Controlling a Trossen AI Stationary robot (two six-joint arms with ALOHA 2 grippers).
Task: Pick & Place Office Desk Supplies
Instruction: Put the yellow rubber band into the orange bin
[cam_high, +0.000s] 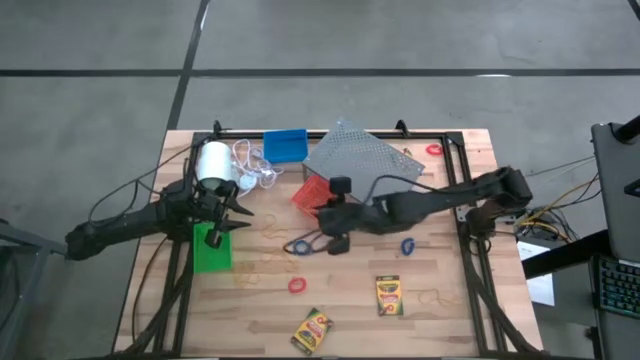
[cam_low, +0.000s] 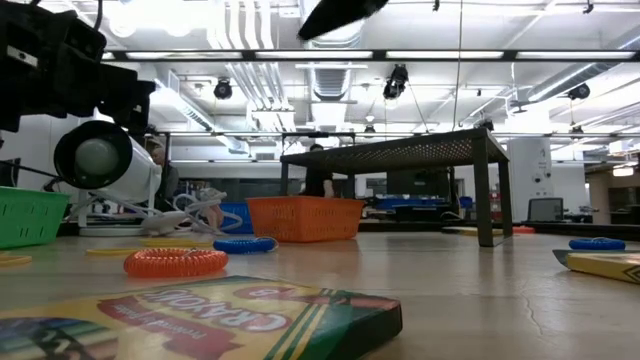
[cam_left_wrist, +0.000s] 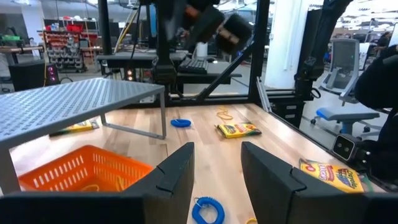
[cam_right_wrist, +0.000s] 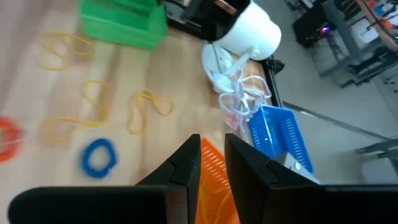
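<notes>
High view shows the right gripper over mid-bench, beside the red-orange bin; its fingers stand slightly apart, empty, moving well above the bench. Left gripper waits over the green bin, fingers apart, empty. Crayon boxes lie nearer, unsorted
</notes>
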